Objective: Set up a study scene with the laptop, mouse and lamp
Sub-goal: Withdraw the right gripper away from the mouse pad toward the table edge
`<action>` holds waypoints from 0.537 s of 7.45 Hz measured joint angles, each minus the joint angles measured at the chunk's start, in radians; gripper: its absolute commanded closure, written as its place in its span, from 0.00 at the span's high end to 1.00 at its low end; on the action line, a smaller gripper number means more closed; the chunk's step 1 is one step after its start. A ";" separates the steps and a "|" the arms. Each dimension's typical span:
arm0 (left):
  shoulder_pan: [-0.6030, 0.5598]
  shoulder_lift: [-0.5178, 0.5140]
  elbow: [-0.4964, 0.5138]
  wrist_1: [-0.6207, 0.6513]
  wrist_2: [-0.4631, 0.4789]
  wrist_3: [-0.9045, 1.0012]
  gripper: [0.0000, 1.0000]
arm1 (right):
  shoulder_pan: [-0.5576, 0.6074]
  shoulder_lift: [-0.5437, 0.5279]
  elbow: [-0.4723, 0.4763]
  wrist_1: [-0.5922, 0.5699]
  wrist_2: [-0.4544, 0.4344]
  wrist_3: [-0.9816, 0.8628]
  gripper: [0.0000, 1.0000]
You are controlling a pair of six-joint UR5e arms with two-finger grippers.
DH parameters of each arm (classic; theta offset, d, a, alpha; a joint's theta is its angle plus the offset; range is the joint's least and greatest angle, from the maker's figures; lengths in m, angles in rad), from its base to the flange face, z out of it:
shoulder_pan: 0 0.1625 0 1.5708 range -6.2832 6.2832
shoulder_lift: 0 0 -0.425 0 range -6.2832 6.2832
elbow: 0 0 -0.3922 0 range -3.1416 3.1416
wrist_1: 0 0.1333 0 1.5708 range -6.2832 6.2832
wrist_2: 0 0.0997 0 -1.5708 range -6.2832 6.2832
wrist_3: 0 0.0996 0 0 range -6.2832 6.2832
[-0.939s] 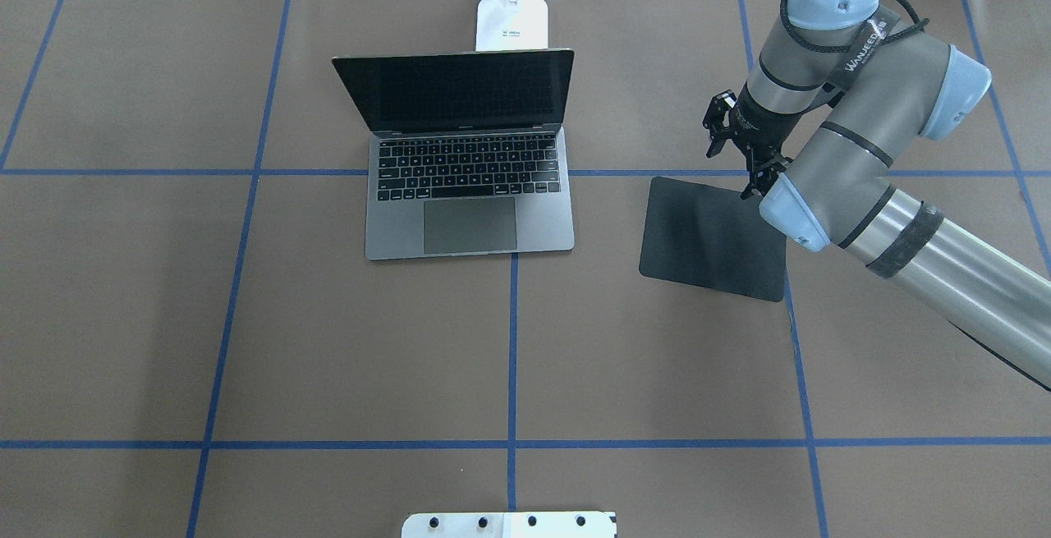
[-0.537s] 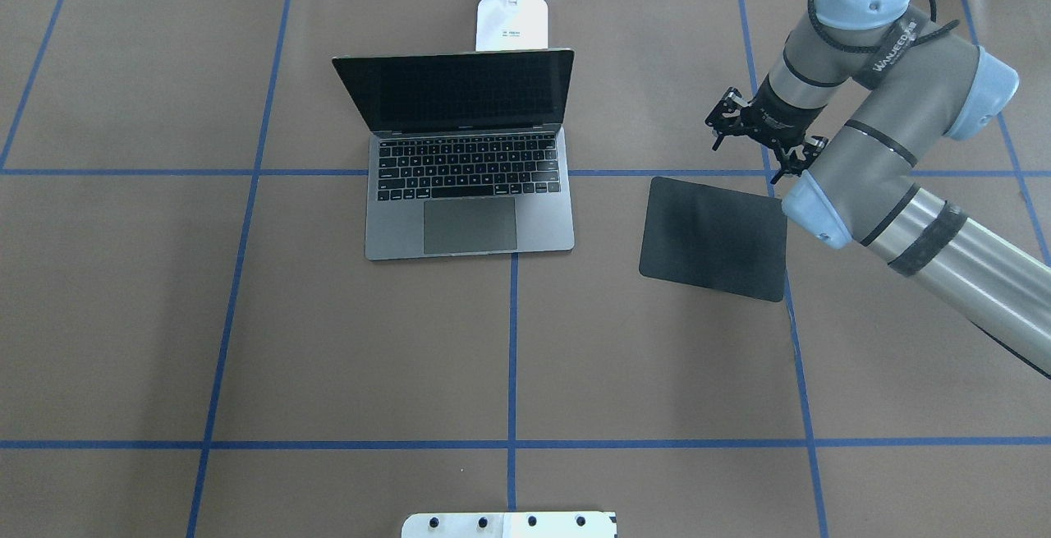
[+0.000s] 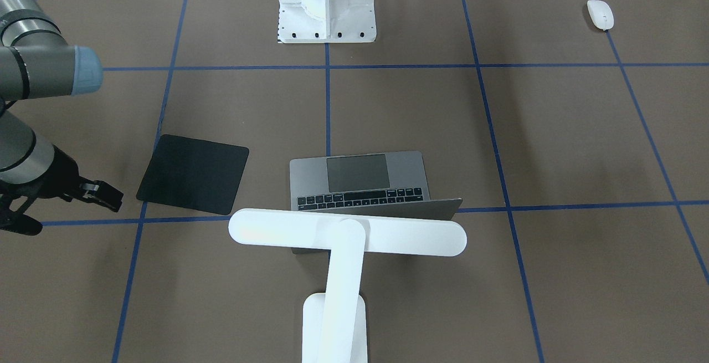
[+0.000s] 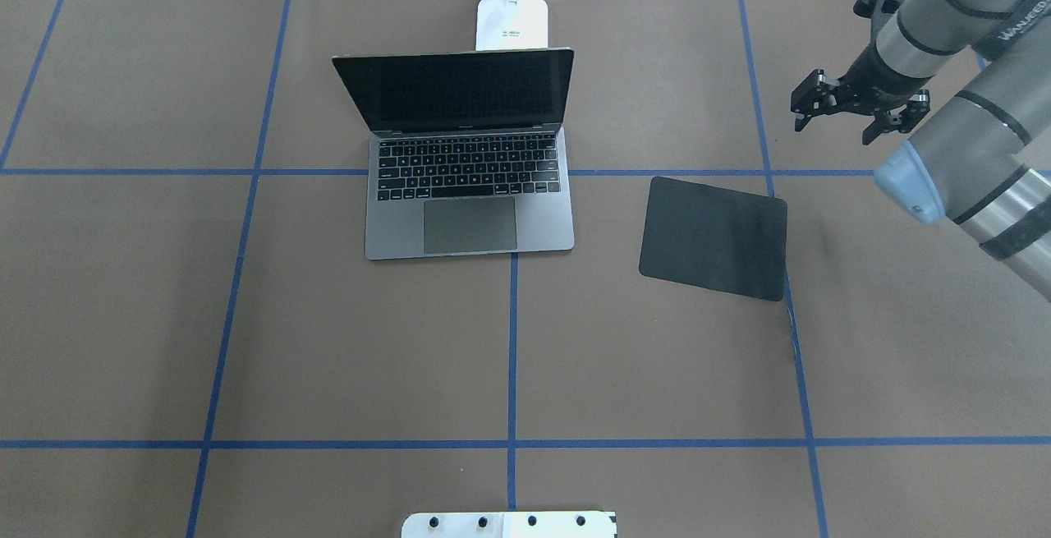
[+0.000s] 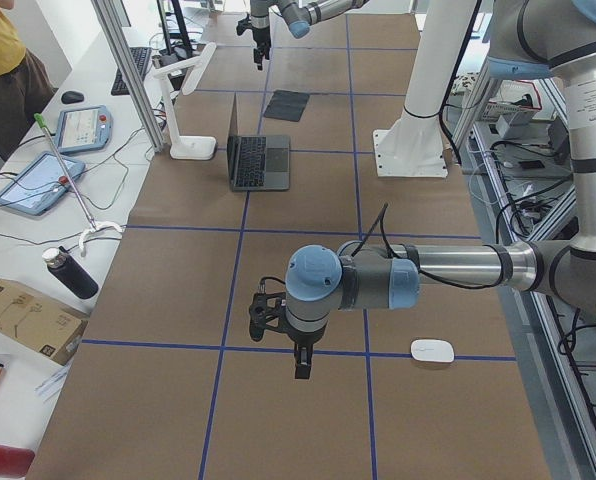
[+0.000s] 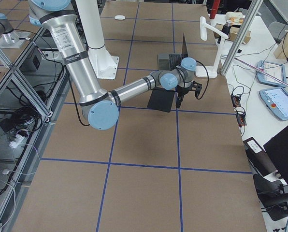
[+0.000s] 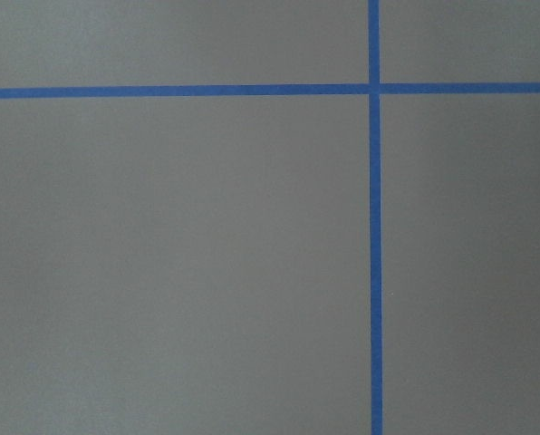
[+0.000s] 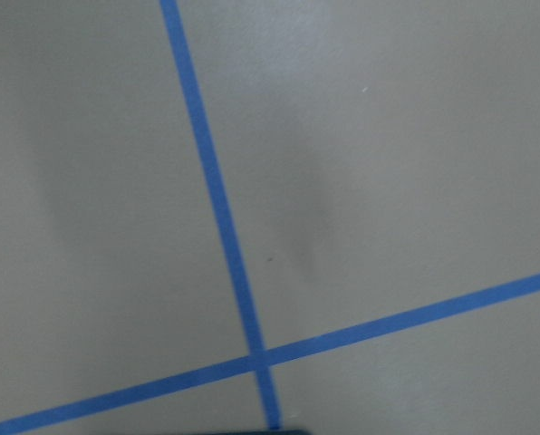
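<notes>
White mouse (image 3: 600, 14) sits far out on the robot's left, well apart from all else; smooth low oval, judged likely to slip out of a pinch. Left gripper (image 5: 296, 355) hangs near it, jaw state cannot be told. Centre: laptop (image 4: 468, 193), grey metal, lid up, screen dark; lamp (image 3: 348, 235), white T-bar, just behind the lid, so a low sweep could clip it. Black mouse pad (image 4: 713, 238) lies skewed beside the laptop. Right gripper (image 4: 850, 107) hovers beyond it, spread, empty
</notes>
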 measured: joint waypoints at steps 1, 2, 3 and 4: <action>0.000 0.024 -0.014 -0.015 -0.005 0.002 1.00 | 0.036 -0.032 0.010 0.000 0.022 -0.093 1.00; 0.001 0.059 -0.034 -0.043 -0.035 0.002 1.00 | 0.076 -0.067 0.017 0.002 0.048 -0.176 1.00; 0.002 0.112 -0.049 -0.084 -0.094 0.000 1.00 | 0.109 -0.097 0.021 0.003 0.062 -0.238 1.00; 0.003 0.167 -0.053 -0.141 -0.162 -0.002 1.00 | 0.129 -0.117 0.024 0.005 0.068 -0.271 1.00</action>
